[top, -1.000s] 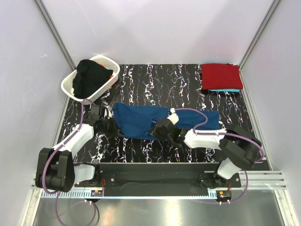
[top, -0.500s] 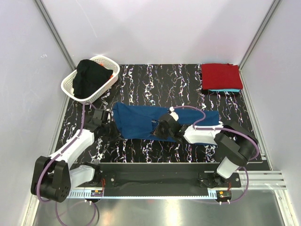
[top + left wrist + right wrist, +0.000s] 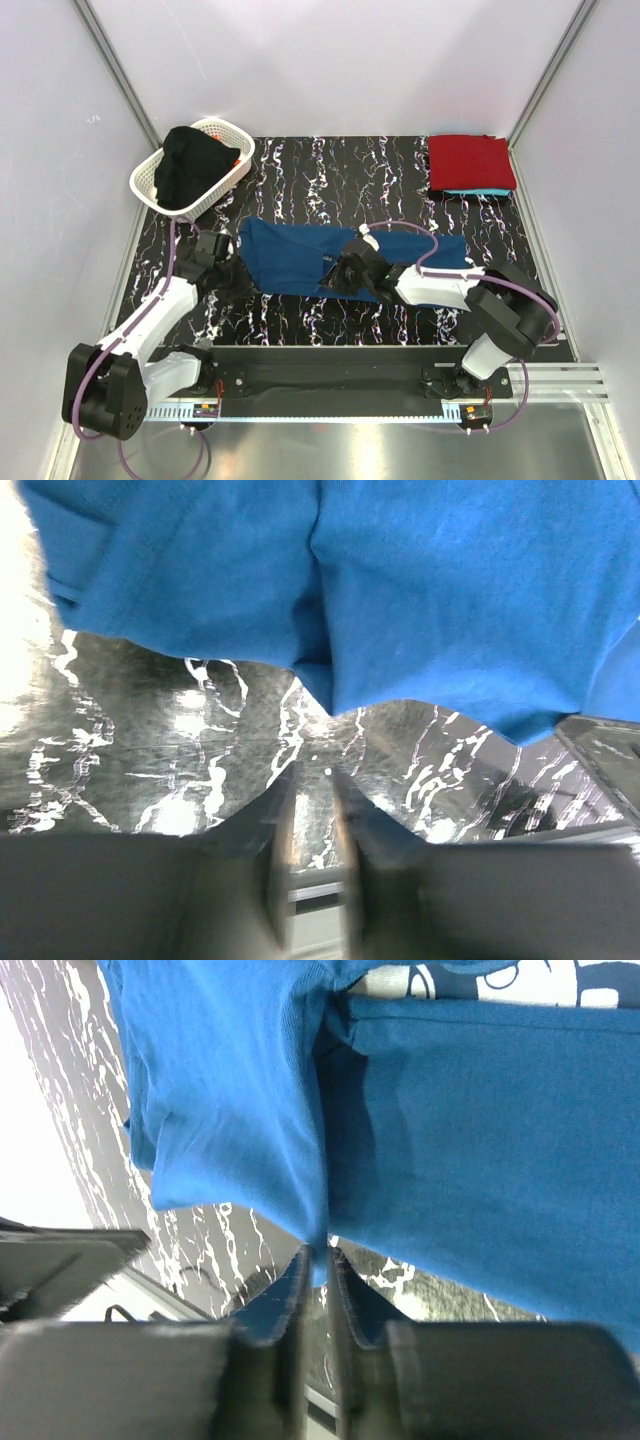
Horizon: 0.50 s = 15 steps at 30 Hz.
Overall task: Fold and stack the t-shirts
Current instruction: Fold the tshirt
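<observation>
Left gripper (image 3: 312, 780) slightly parted, empty; right gripper (image 3: 320, 1257) narrow at blue shirt (image 3: 290, 258) hem, hold unclear. Pinch hem squarely before folding

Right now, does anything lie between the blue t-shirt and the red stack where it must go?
Nothing visible does. Only bare table lies between the blue t-shirt and the red stack; the white basket sits far left, off that path.

the left arm (image 3: 160, 305) is stretched forward and low, with the wrist turned to the right. the fingers of the left gripper (image 3: 312, 780) are seen a little apart, with nothing between them. the right arm (image 3: 440, 288) is folded leftwards and held low. on the right gripper (image 3: 318, 1257) only a thin gap is seen, and whether it is gripping cannot be told.
</observation>
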### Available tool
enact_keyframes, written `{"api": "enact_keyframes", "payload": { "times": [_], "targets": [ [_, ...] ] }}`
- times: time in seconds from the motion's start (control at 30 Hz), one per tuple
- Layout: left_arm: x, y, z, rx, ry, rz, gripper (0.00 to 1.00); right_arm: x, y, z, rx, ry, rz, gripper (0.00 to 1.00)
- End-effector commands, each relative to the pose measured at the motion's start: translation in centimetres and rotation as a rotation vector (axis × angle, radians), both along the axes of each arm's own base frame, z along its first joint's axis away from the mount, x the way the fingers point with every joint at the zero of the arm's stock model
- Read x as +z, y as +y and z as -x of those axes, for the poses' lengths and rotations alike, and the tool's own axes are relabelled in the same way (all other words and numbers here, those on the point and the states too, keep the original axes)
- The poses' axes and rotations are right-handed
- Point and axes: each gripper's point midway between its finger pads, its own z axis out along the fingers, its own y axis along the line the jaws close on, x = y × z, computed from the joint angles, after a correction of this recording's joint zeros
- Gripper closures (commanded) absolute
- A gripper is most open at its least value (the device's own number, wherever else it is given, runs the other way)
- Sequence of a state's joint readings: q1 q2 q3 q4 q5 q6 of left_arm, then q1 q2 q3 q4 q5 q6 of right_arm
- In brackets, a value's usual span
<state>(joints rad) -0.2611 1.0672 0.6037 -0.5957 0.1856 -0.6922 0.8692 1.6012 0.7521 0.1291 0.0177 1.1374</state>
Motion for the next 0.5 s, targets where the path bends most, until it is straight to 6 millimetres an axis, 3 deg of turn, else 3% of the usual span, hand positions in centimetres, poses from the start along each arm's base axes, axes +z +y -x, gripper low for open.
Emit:
{"api": "enact_keyframes", "payload": {
  "times": [0.0,0.23,0.37,0.47],
  "targets": [
    [2.9,0.4,-2.5,-0.008,-0.113,-0.042,0.62,2.2,-0.2,-0.3,0.031,-0.063,-0.002,0.77],
    [1.5,-1.0,-2.8,-0.082,-0.05,0.014,0.54,0.5,0.3,1.0,0.111,-0.02,0.02,0.61],
    [0.9,-3.0,-2.7,-0.136,-0.071,0.132,0.54,-0.2,0.6,1.1,0.139,-0.023,0.043,0.59],
    [-0.3,-3.3,-2.6,-0.14,-0.078,0.156,0.58,-1.4,0.7,1.1,0.14,-0.011,0.072,0.6]
  ]
}}
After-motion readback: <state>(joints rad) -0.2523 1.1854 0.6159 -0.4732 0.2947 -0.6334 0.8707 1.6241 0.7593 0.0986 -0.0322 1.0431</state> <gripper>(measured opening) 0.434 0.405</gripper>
